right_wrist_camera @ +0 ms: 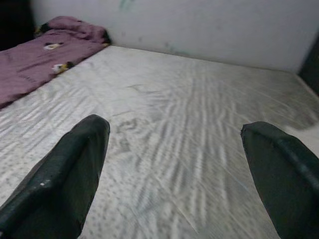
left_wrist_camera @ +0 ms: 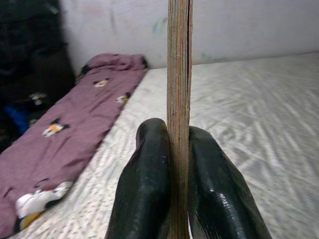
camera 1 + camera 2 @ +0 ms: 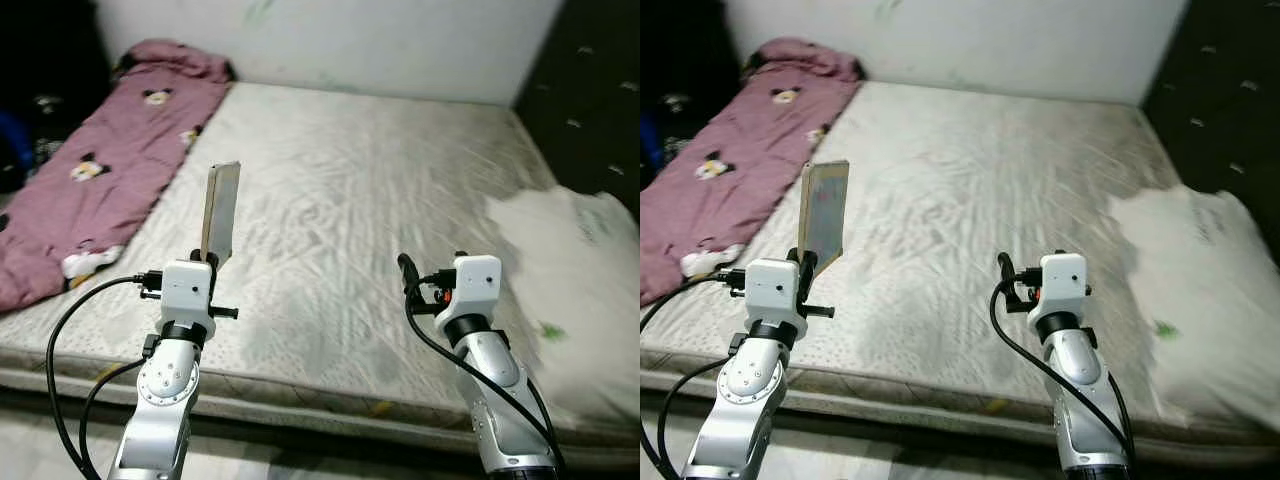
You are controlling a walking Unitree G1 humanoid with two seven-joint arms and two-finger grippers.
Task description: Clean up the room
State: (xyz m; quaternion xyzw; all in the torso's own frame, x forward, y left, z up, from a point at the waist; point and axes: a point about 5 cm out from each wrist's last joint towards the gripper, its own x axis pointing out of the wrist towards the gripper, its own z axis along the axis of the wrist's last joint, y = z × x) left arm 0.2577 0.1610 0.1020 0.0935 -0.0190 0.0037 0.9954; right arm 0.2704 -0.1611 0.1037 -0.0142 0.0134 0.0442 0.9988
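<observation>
Left gripper [image 2: 178, 164] pinches a thin book [image 3: 220, 214] upright over the mattress [image 3: 380, 200]; right gripper [image 1: 174, 149] gapes wide; carrying it off seems next, needing somewhere to put it

You face a mattress [image 3: 350, 200] that runs from just past both grippers away to the wall [image 3: 400, 40] at twelve o'clock. At ten o'clock a blanket [image 3: 110, 170] lies along the mattress's left edge. At two o'clock a pillow [image 3: 575, 270] lies on its right edge. Your left gripper [image 2: 177, 149] holds a book [image 3: 220, 212] upright at eleven o'clock; your right gripper [image 1: 174, 164] hangs over the mattress at one o'clock.
</observation>
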